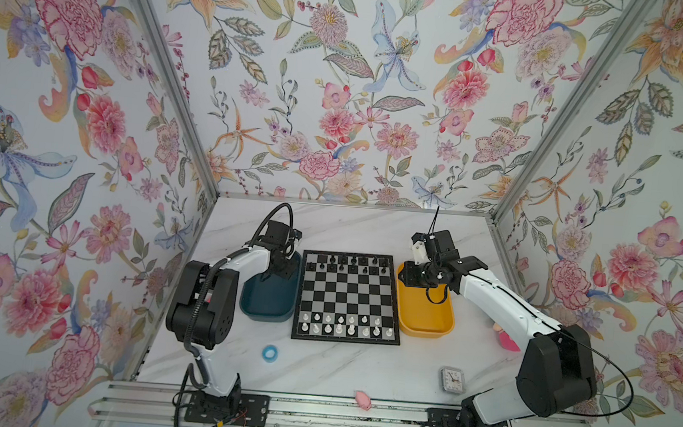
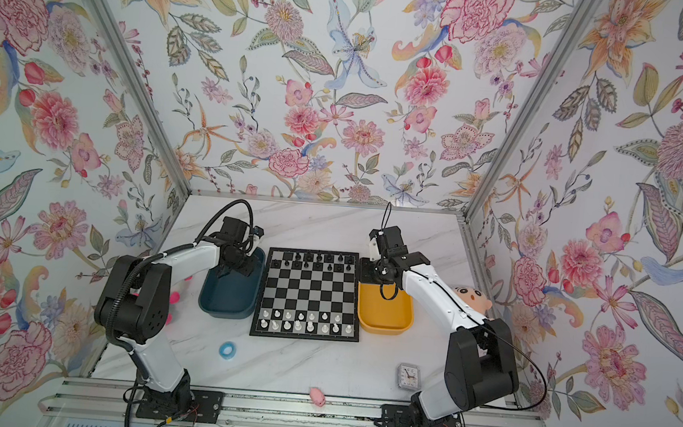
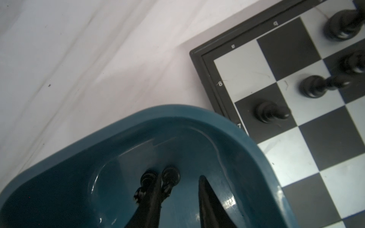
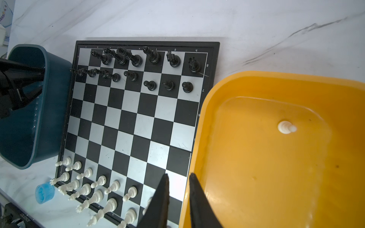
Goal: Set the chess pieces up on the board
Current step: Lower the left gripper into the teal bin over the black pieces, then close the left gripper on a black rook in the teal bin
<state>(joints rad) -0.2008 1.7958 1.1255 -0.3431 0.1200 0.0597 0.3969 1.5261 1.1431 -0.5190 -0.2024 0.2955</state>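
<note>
Two bins stand at the sides of the board (image 1: 348, 296) on the bench (image 1: 319, 371): a teal bin (image 1: 268, 302) close against its left edge and a yellow bin (image 1: 423, 319) just beside its right edge. Black pieces (image 1: 352, 264) stand on the two far rows and white pieces (image 1: 341, 324) on the two near rows. Toward the front of the bench lie a blue ring (image 1: 269, 353), a small clock (image 1: 452, 379) and a pink toy (image 1: 363, 400), all well apart from the board and not in the way of either arm. The left gripper (image 3: 178, 183) is down inside the far end of the teal bin, and the bin wall stands between it and the board. Its jaws are apart and grip nothing. Two black pieces (image 3: 170, 175) lie on the bin floor at its fingertips, one between the fingers (image 3: 207, 197) and close to one of them, the second on the outer side of that same finger; whether the finger touches them I cannot tell. The right gripper (image 4: 178, 177) hangs above the far end of the yellow bin, near the board's edge, with its jaws a little apart and nothing between them. One white piece (image 4: 286, 127) rests on the floor of the yellow bin, apart from this gripper's fingertips, and the bin rim lies between it and the board.
</note>
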